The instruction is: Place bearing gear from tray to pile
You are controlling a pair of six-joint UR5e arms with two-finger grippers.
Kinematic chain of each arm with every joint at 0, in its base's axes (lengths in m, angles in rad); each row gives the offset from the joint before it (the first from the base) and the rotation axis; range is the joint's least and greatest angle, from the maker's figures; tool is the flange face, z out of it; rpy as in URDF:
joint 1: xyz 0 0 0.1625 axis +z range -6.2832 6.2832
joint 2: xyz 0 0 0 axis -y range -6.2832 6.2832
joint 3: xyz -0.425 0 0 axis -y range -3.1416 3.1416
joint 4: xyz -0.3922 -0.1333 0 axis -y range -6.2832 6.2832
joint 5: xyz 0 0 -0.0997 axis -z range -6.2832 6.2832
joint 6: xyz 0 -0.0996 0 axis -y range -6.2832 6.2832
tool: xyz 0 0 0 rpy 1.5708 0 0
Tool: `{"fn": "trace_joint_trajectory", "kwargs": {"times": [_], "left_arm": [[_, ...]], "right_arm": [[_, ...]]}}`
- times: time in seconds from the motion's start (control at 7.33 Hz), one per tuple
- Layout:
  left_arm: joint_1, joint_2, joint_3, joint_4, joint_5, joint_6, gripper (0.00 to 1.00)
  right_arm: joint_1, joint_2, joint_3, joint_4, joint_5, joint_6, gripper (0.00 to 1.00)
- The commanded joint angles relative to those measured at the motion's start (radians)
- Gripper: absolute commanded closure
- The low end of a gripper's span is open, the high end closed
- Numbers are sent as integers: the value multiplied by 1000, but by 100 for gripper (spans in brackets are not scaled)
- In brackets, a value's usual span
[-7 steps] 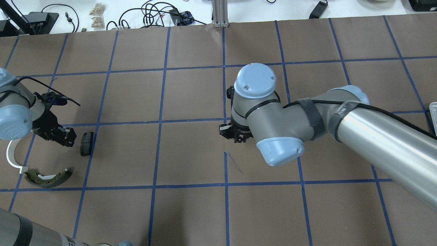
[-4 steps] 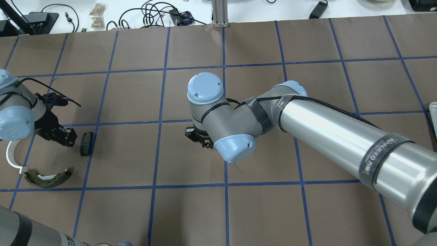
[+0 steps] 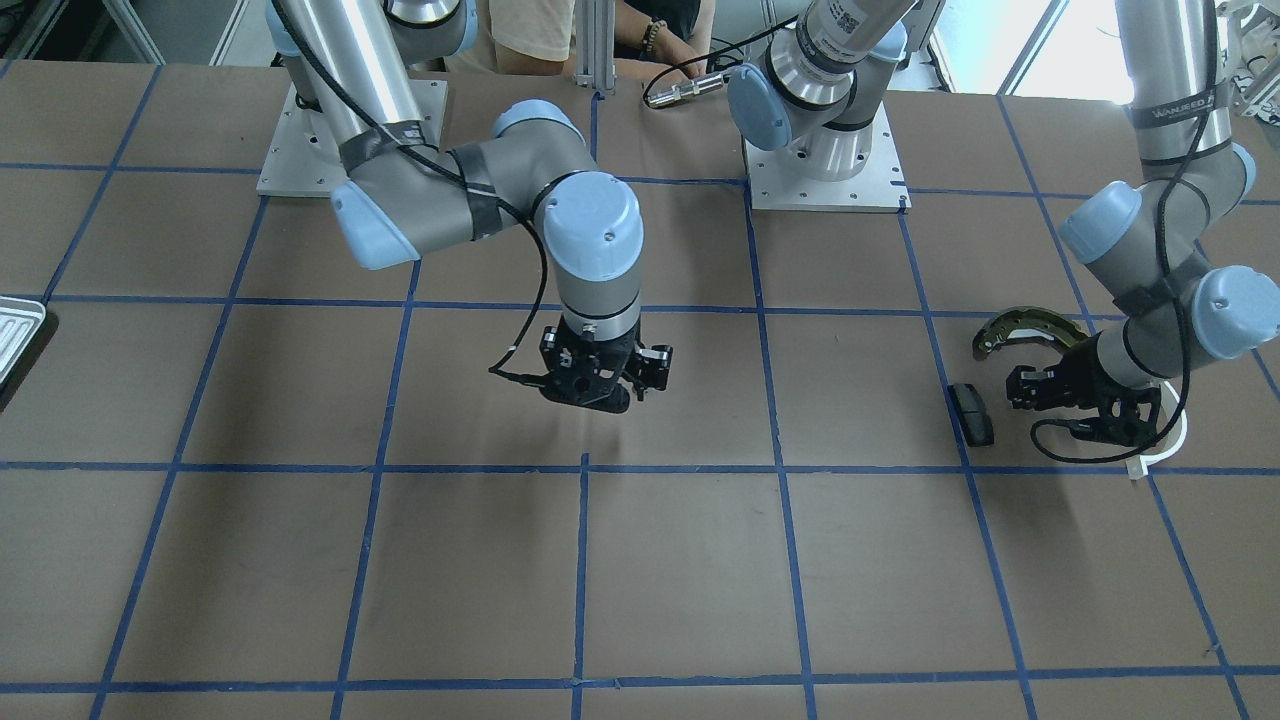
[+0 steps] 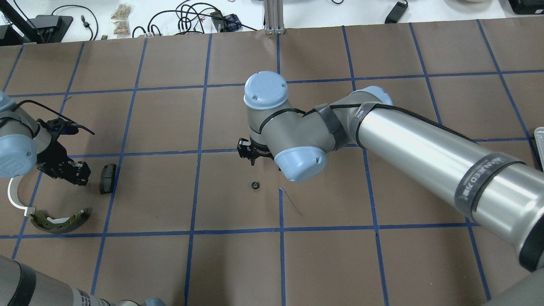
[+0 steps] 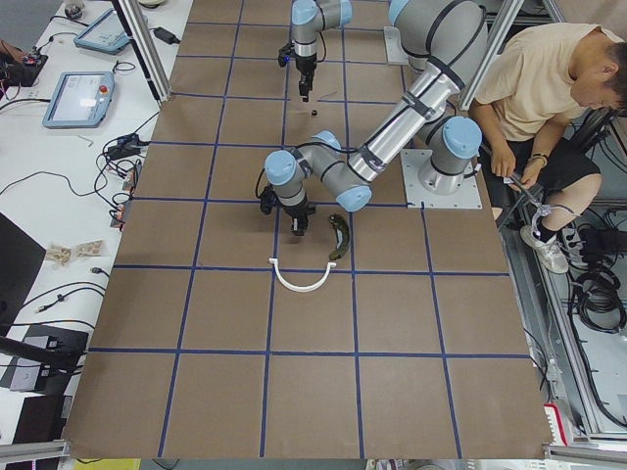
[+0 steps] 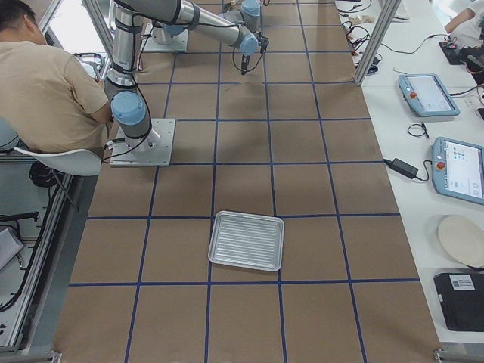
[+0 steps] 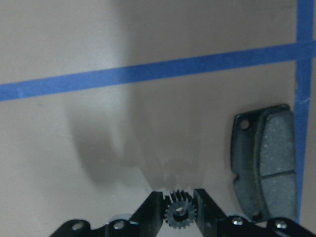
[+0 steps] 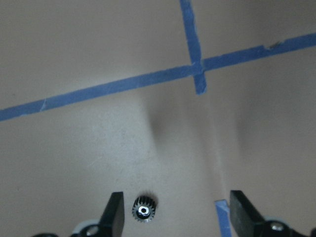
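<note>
A small black bearing gear lies flat on the brown table near the middle; in the right wrist view it sits by the left finger. My right gripper is open and empty just above and beyond it. My left gripper is shut on a second small black gear, next to the dark pad of the pile. The pile's brake shoe and white arc lie close by. The tray is empty at the table's far right.
The tray's corner shows at the edge in the front view. Blue tape lines grid the brown table. A person sits behind the robot bases. Cables and tablets lie on the white bench beyond the table.
My right arm swung left toward the table's middle, then pulled back a little. The gear it hid now lies on the table, out of the open jaws. My left gripper edged slightly left.
</note>
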Motion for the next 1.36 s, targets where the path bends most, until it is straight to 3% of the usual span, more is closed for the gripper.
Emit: {"fn": "trace_joint_trajectory", "kwargs": {"times": [0.0, 0.14, 0.41, 0.68, 0.82, 0.95, 1.09, 1.23], "left_arm": [[12, -6, -1, 0, -1, -1, 52], [12, -8, 4, 0, 1, -5, 1], [-20, 11, 24, -13, -10, -36, 0], [-212, 72, 147, -154, 4, -204, 0], [-303, 93, 241, -298, -10, -337, 0], [-407, 106, 287, -359, -16, -467, 0], [-514, 114, 280, -359, -55, -575, 0], [-600, 109, 277, -352, -66, -672, 0]], "right_arm": [[-182, -114, -38, 152, -63, -292, 0], [-254, -163, -44, 165, -64, -342, 0], [-284, -299, -56, 351, -62, -421, 0], [-291, -447, -68, 437, -53, -479, 0], [-313, -455, -81, 444, -59, -515, 0], [-343, -464, -84, 432, -21, -637, 0], [-363, -463, -67, 427, 82, -665, 0], [-379, -469, -44, 424, 80, -657, 0]]}}
